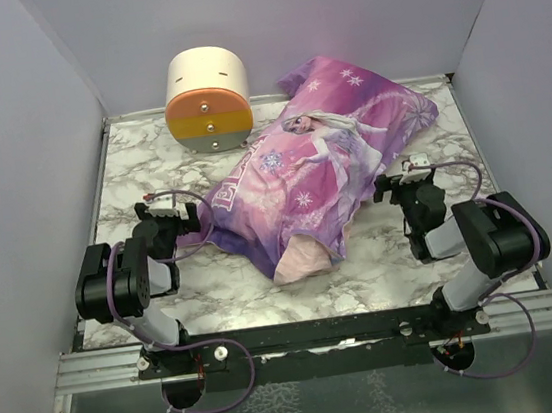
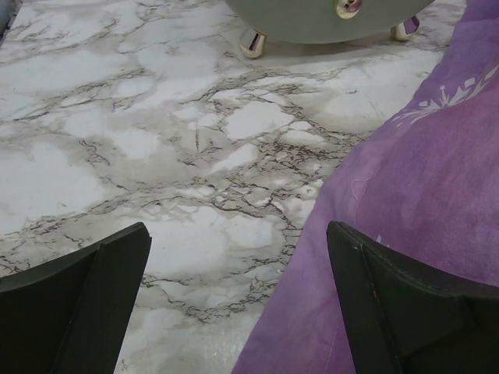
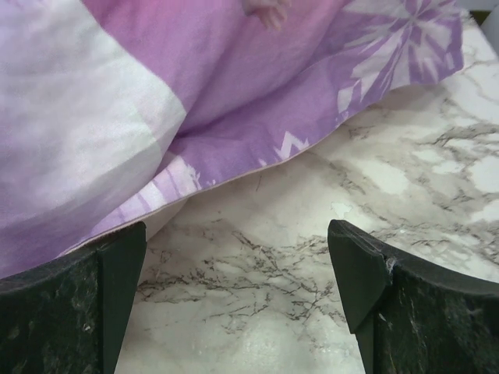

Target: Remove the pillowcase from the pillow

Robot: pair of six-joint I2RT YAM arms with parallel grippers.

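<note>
Centrally shows the purple-pink pillowcase point(image 1: 318, 176), stuffed plump, lying diagonally on the marble table point(image 1: 141, 173) with its open end nearest the arms. Places left gripper point(image 1: 192, 218) and right gripper point(image 1: 384, 189) beside its long sides, both with fingers spread apart, clasping nothing.

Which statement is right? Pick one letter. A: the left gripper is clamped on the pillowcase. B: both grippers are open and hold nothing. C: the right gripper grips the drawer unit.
B: in the wrist views the left gripper and the right gripper stand wide open, nothing pinched, beside the pillowcase on the table.
</note>
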